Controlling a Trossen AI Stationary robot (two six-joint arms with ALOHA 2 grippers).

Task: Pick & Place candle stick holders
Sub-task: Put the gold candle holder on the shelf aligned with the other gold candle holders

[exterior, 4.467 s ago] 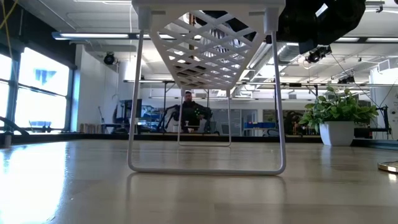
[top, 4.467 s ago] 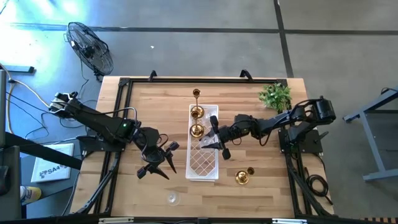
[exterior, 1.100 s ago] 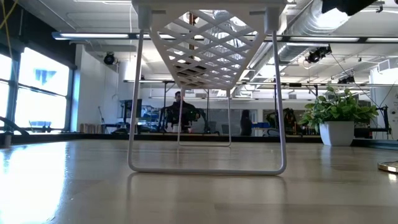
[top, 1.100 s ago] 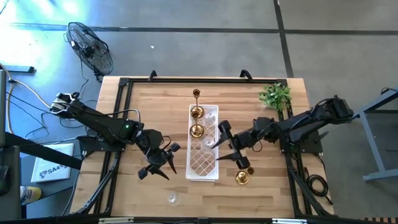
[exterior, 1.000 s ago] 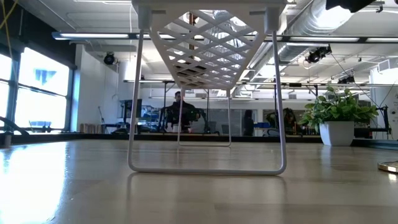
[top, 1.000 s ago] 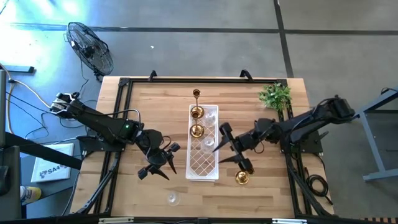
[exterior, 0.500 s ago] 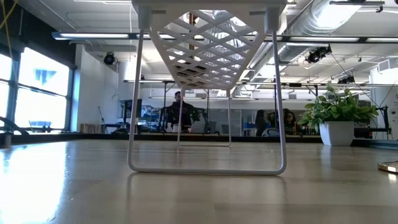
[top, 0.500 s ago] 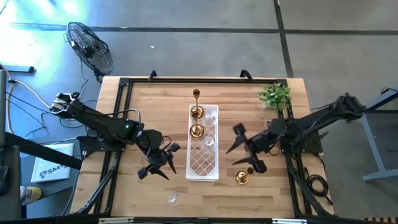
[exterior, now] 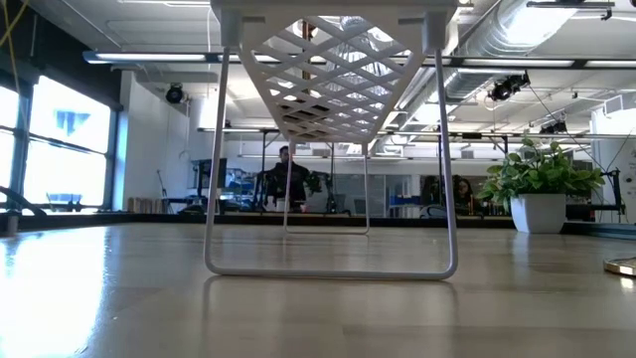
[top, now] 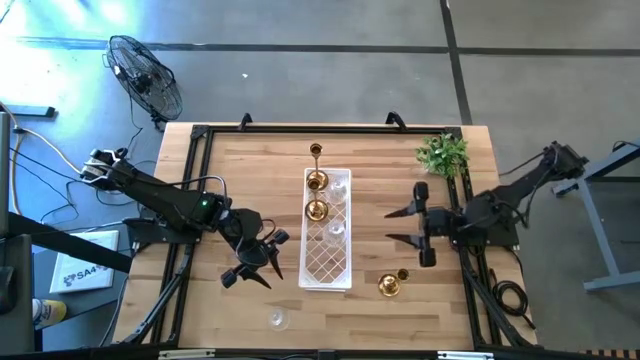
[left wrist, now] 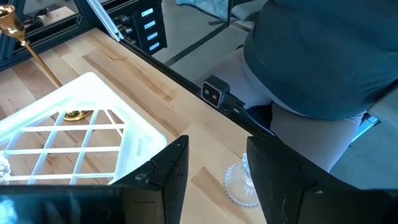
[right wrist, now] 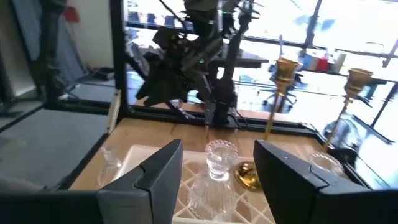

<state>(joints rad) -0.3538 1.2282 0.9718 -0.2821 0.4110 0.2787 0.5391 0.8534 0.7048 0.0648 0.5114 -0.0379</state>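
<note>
The white lattice tray [top: 327, 255] holds two brass holders [top: 317, 181] [top: 316, 210] and two glass ones [top: 340, 190] [top: 333, 228], each standing on its base. The far brass one has a tall thin stem [left wrist: 37, 53]. A third brass holder [top: 391, 283] stands on the table, right of the tray's near end. A third glass holder [top: 277, 319] stands by the near edge. My right gripper [top: 392, 226] is open and empty, right of the tray. My left gripper [top: 255, 272] is open and empty left of the tray, with the glass holder [left wrist: 239, 183] beyond its fingers.
A small green plant [top: 443, 153] stands at the far right corner and also shows in the low view [exterior: 542, 189]. The tray stands on wire legs [exterior: 328, 268]. A fan [top: 145, 75] stands on the floor beyond the table. People [exterior: 288, 179] are far back in the room.
My right gripper has drawn back from the tray's right side toward the table's right edge, staying open and empty, and has turned so that its fingers point at the tray. The holders have kept their places.
</note>
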